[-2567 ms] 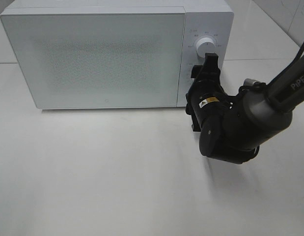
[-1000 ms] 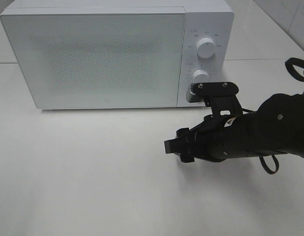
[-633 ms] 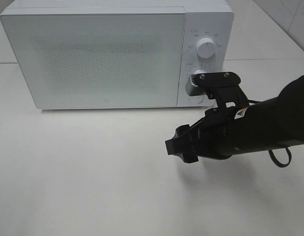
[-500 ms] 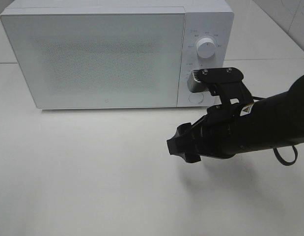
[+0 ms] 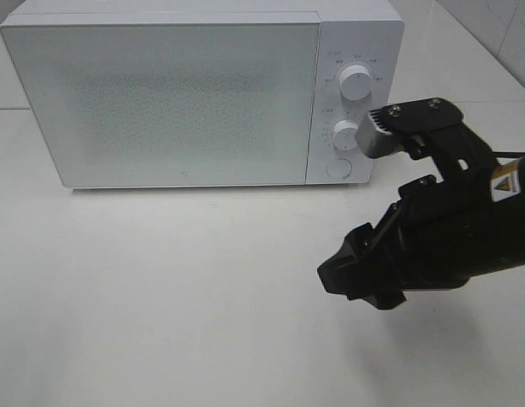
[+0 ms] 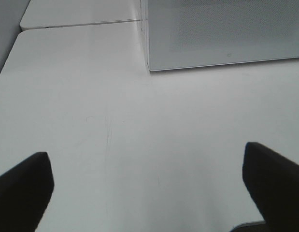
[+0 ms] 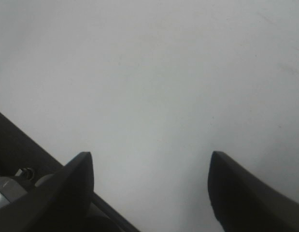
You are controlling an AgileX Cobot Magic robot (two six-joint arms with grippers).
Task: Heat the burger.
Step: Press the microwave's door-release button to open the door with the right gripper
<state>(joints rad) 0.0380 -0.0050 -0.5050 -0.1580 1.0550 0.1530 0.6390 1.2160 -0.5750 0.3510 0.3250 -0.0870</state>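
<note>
While the white microwave (image 5: 160,93) stood with its door (image 5: 164,102) shut at the back of the pale table (image 5: 160,297), we saw the right gripper (image 5: 357,273) hanging over bare tabletop in front of the oven's control panel (image 5: 351,106), apart from it. Its black fingers pointed toward the left of the high view. The right wrist view showed the two fingertips (image 7: 79,179) spread wide, with only white surface between them and nothing held.

A black camera block (image 5: 382,136) on that arm's wrist sat, as the high camera saw it, just beside the lower knob (image 5: 345,131). The upper knob (image 5: 355,83) and the round button (image 5: 337,169) below both showed clear of the arm.

The left gripper (image 6: 147,169) was likewise parted and empty, its dark fingers at opposite edges of its wrist view. It hung over the table, with the microwave's lower front corner ahead of it. Faint scratches (image 6: 108,135) marked the tabletop between the two.

We found the burger in none of the pictures. The door's frosted, speckled face hid the oven's inside, and we could not tell whether it lay there.
</note>
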